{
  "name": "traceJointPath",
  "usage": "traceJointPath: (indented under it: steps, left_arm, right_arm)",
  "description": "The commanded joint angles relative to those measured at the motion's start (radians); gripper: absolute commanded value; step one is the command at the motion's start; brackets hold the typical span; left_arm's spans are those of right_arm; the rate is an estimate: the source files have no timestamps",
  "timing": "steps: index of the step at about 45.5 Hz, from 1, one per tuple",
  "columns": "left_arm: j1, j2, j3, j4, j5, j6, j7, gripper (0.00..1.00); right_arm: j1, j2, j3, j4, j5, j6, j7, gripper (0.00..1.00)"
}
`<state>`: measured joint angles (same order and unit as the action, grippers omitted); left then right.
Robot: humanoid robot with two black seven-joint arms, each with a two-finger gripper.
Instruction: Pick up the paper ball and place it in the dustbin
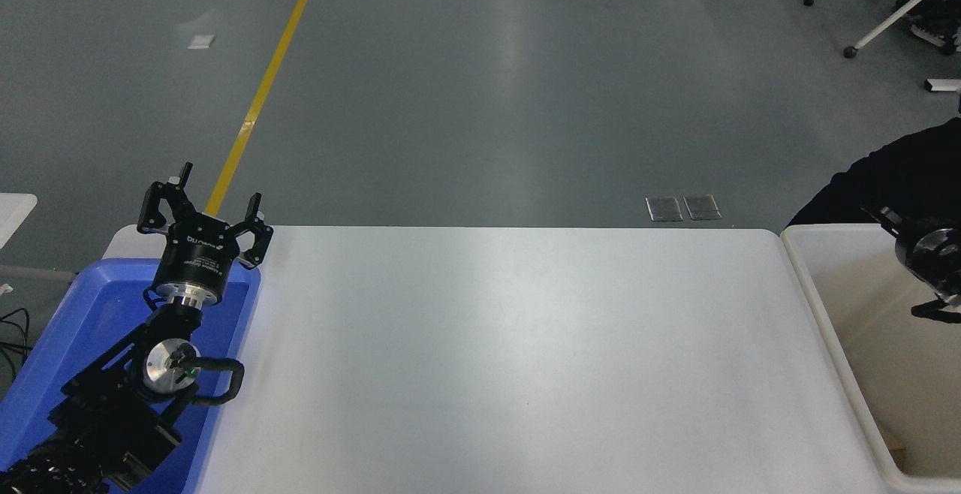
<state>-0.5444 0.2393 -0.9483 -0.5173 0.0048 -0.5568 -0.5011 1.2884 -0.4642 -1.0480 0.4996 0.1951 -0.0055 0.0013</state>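
Observation:
The dustbin (814, 291) is a cream plastic bin standing off the table's right end, cut off by the picture's edge. My right gripper (903, 264) hangs over the bin's far part near the rim, open, with nothing between its fingers. The paper ball is out of view. My left gripper (201, 212) is parked open over the far corner of the blue tray (82, 314) at the lower left.
The white table (510, 359) spans the middle. A small tan scrap (897, 445) lies low in the bin by its near wall. A person in dark clothing (901, 179) is behind the bin at the right edge. Chair legs (863, 21) stand far right.

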Motion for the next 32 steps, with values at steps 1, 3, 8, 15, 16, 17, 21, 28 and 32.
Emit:
traceJointPath:
  steps: [1, 3, 8, 15, 16, 17, 21, 28, 32]
  left_arm:
    - [0.0, 0.0, 0.0, 0.0, 0.0, 0.0, 0.001, 0.98]
    - [0.0, 0.0, 0.0, 0.0, 0.0, 0.0, 0.001, 0.98]
    - [0.0, 0.0, 0.0, 0.0, 0.0, 0.0, 0.001, 0.98]
    - [0.0, 0.0, 0.0, 0.0, 0.0, 0.0, 0.001, 0.98]
    - [0.0, 0.0, 0.0, 0.0, 0.0, 0.0, 0.001, 0.98]
    - [0.0, 0.0, 0.0, 0.0, 0.0, 0.0, 0.001, 0.98]
    - [0.0, 0.0, 0.0, 0.0, 0.0, 0.0, 0.001, 0.98]
    - [0.0, 0.0, -0.001, 0.0, 0.0, 0.0, 0.001, 0.98]
    - [0.0, 0.0, -0.001, 0.0, 0.0, 0.0, 0.001, 0.98]
  right_arm:
    - [0.382, 0.019, -0.11, 0.301, -0.003, 0.177, -0.001, 1.0]
    - [0.434, 0.038, -0.113, 0.341, -0.003, 0.24, -0.001, 1.0]
    - [0.529, 0.085, -0.118, 0.404, -0.003, 0.386, -0.001, 1.0]
    - [0.617, 0.134, -0.118, 0.481, -0.005, 0.505, -0.001, 1.0]
    - [0.627, 0.139, -0.118, 0.493, -0.005, 0.516, -0.001, 1.0]
    - [0.64, 0.145, -0.118, 0.508, -0.006, 0.528, -0.001, 1.0]
    - [0.692, 0.16, -0.119, 0.577, -0.029, 0.582, -0.001, 1.0]
    - [0.77, 0.191, -0.153, 0.68, -0.066, 0.641, -0.001, 1.0]
    - [0.819, 0.206, -0.175, 0.724, -0.082, 0.66, -0.001, 1.0]
